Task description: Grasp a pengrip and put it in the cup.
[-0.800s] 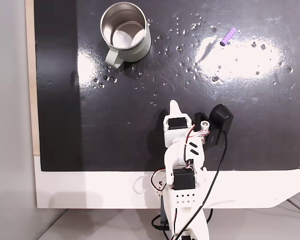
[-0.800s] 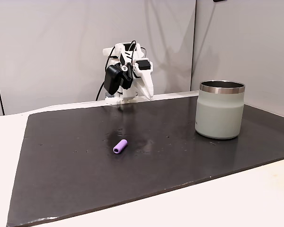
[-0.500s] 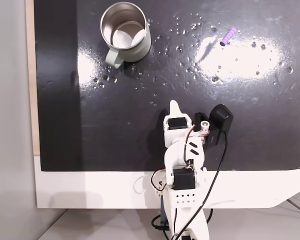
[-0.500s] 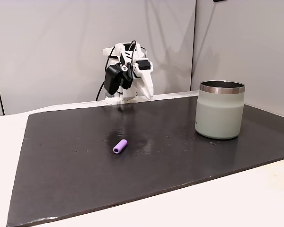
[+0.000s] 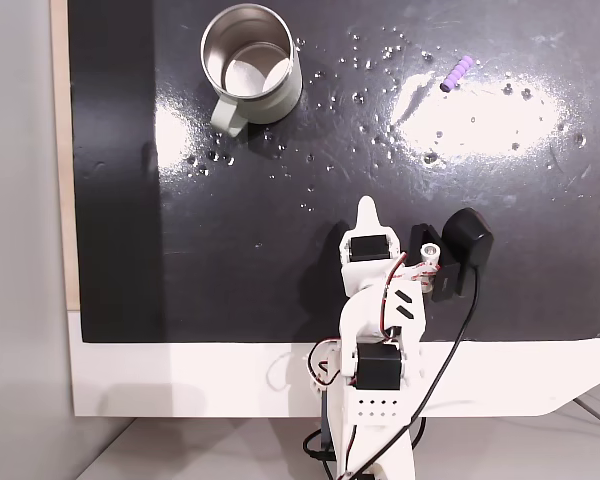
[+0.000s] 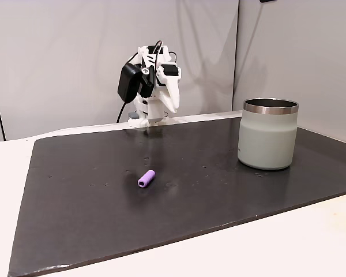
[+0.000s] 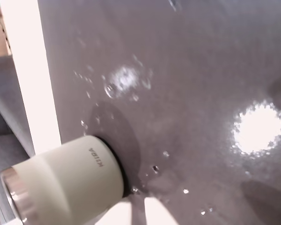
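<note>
- Hanging folded over the near edge of the black mat [image 5: 230, 250], the claw [image 5: 367, 208] carries nothing; its white tip points to 12 o'clock in the top-down fixed view, and whether the fingers are spread or pressed together cannot be told.
- Pengrip [image 5: 456, 73]: lying flat on the mat at about 1 o'clock from the claw, well apart from it, among water droplets [image 5: 380, 60]; also seen in the side fixed view [image 6: 146, 178].
- Cup [image 5: 251, 64]: upright at about 11 o'clock from the claw, handle toward 7 o'clock, steel interior showing; sage wall seen in the wrist view [image 7: 70, 183].
</note>
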